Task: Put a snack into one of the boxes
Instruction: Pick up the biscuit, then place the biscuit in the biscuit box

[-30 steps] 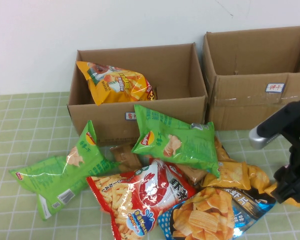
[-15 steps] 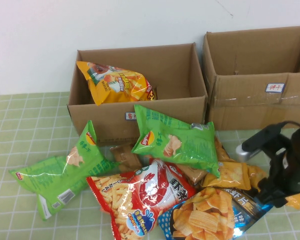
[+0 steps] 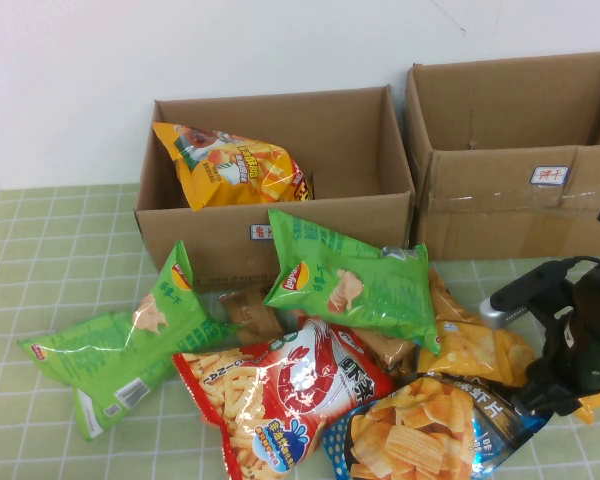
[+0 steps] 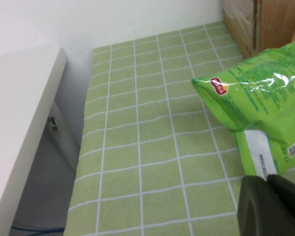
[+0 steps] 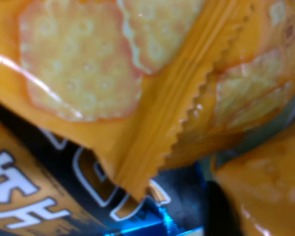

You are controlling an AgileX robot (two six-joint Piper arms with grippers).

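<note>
A green gridded tablecloth (image 3: 50, 260) carries the snack pile. The right gripper (image 3: 560, 395), lower right, closes in on the small orange snack right of the cracker bag to grasp it; jaw state cannot be told. The left gripper (image 4: 270, 206), lower right of its wrist view, is parked beside a green bag (image 4: 255, 113), state likewise unknown. The left box (image 3: 270, 235) stands upper centre.

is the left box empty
No, a yellow snack bag already lies inside the left box, against its back left corner.

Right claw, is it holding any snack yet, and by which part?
Cannot tell: the right claw is down by the small orange snack right of the cracker packet, its grip hidden. The left claw holds nothing.
</note>
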